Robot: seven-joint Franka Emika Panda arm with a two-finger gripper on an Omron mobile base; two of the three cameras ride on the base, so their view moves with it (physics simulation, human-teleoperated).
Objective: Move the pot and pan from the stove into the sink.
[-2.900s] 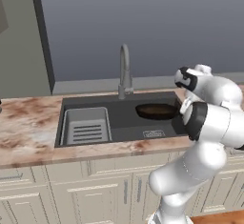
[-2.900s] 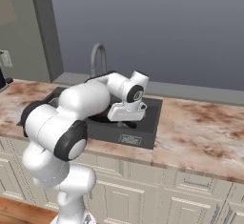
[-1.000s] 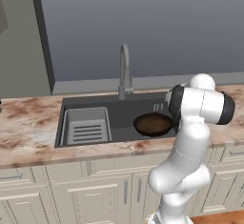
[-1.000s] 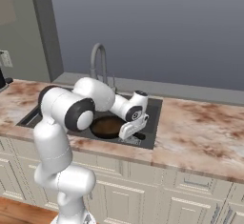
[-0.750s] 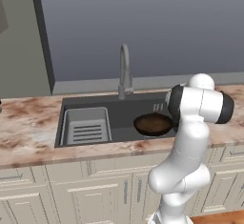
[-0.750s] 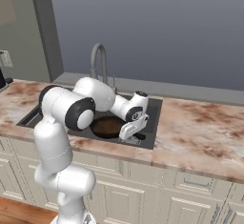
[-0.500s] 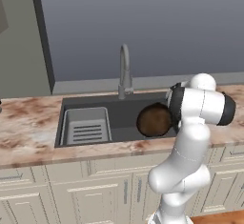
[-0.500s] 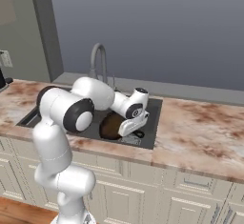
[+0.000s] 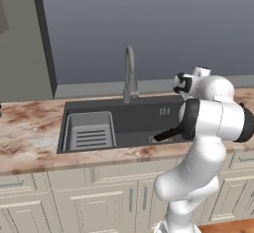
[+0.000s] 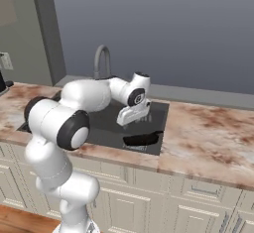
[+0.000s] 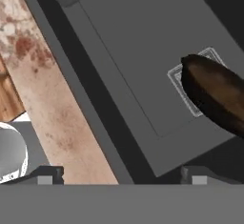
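The pan (image 10: 141, 139) lies in the right part of the sink (image 10: 155, 112), dark and shallow. Its brownish inside (image 11: 214, 96) sits tilted over the drain in the hand view. In the left base view its dark body (image 9: 166, 135) pokes out from behind my forearm. My gripper (image 10: 131, 120) hangs just above the pan, open, with nothing between its fingertips (image 11: 50, 173). The grey basin floor (image 11: 124, 42) lies below it. The pot and the stove are out of view.
A tall slim faucet (image 9: 130, 73) stands behind the sink (image 9: 144, 120). A light grey slotted rack (image 9: 91, 133) fills the basin's left part. Brown marbled counter (image 9: 30, 128) runs on both sides (image 10: 208, 138), with cream cabinets below and a grey wall behind.
The gripper opened and let go of the pan. The pan tipped up for a moment, then dropped to the basin floor, and the hand rose away from it.
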